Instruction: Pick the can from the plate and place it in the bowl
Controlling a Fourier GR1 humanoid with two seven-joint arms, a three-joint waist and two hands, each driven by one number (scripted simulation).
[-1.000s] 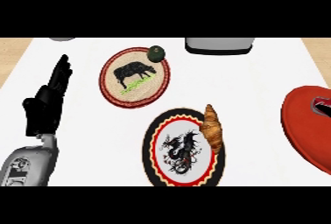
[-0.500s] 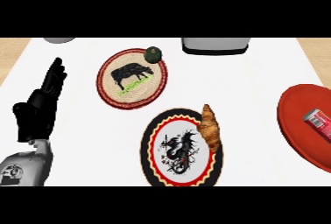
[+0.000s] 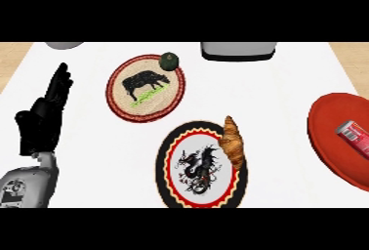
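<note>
So the can (image 3: 354,137) is lying on its side on the red plate (image 3: 328,132), way out at 3 o'clock and partly cut off. Left hand (image 3: 42,119) rests at 9 o'clock, fingers straight, holding nothing. Right hand isn't visible. Risk I see: a sideways can could roll when grabbed, and I can't spot an obvious bowl.

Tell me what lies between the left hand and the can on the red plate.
The left hand rests open at the counter's left edge; the can lies on the red plate at the far right. Between them sit the dragon plate and the croissant on its rim.
</note>
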